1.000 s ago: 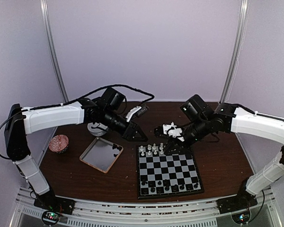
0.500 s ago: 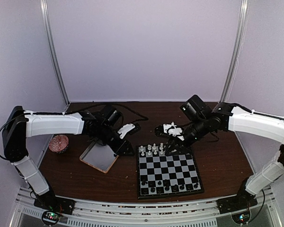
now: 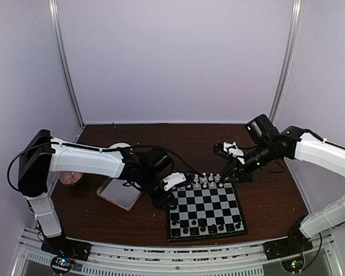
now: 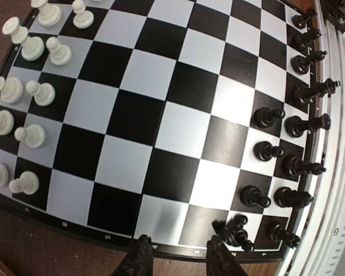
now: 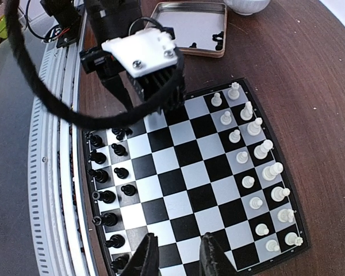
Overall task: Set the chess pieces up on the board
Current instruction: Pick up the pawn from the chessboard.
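Observation:
The board (image 3: 204, 210) lies at the table's front centre. White chess pieces (image 3: 204, 180) fill its far rows, also seen as white pieces (image 4: 31, 92) and white pieces (image 5: 259, 172). Black pieces (image 3: 202, 227) line its near rows. My left gripper (image 3: 163, 199) hangs low at the board's left edge, open and empty (image 4: 178, 261). Just off its right finger a small black piece (image 4: 237, 233) looks tipped over on its square. My right gripper (image 3: 230, 175) is above the board's far right corner, open with nothing in it (image 5: 178, 259).
A shallow wood-rimmed tray (image 3: 121, 193) sits left of the board with a few small black pieces (image 5: 218, 37) in it. A white bowl (image 3: 119, 147) stands behind it. A pink round object (image 3: 73, 179) is at the far left.
My left arm came down to the board's left edge. My right arm drew back and right from the white rows, and its jaws opened a little.

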`<state>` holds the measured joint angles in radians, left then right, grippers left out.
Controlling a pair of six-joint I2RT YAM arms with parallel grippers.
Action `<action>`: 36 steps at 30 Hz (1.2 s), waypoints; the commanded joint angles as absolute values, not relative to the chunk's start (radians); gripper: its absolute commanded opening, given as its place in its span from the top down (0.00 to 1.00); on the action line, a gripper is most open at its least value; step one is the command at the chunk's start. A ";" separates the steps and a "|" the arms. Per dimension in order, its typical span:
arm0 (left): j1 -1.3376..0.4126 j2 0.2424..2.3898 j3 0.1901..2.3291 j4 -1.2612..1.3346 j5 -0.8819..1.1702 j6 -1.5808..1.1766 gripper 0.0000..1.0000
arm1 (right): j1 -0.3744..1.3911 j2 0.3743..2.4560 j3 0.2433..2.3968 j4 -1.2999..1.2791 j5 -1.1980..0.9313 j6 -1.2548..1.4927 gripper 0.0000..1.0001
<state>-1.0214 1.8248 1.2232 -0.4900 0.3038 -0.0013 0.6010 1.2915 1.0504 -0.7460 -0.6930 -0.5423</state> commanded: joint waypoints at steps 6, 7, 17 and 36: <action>-1.060 1.924 1.365 -0.593 0.278 0.117 0.68 | 0.525 1.252 1.020 -0.710 -0.738 -0.532 0.73; -1.061 1.933 1.378 -0.610 0.278 0.126 0.68 | 0.523 1.250 1.017 -0.711 -0.739 -0.533 0.73; -1.086 2.008 1.490 -0.813 0.253 0.257 0.69 | 0.517 1.247 1.012 -0.710 -0.746 -0.538 0.73; -1.088 2.043 1.548 -0.853 0.251 0.301 0.69 | 0.515 1.255 1.010 -0.707 -0.749 -0.537 0.72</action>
<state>-1.0840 2.0243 1.5040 -0.8394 0.2497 0.2779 0.5209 1.2675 1.0206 -0.7212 -0.7334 -0.5423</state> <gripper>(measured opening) 0.309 0.278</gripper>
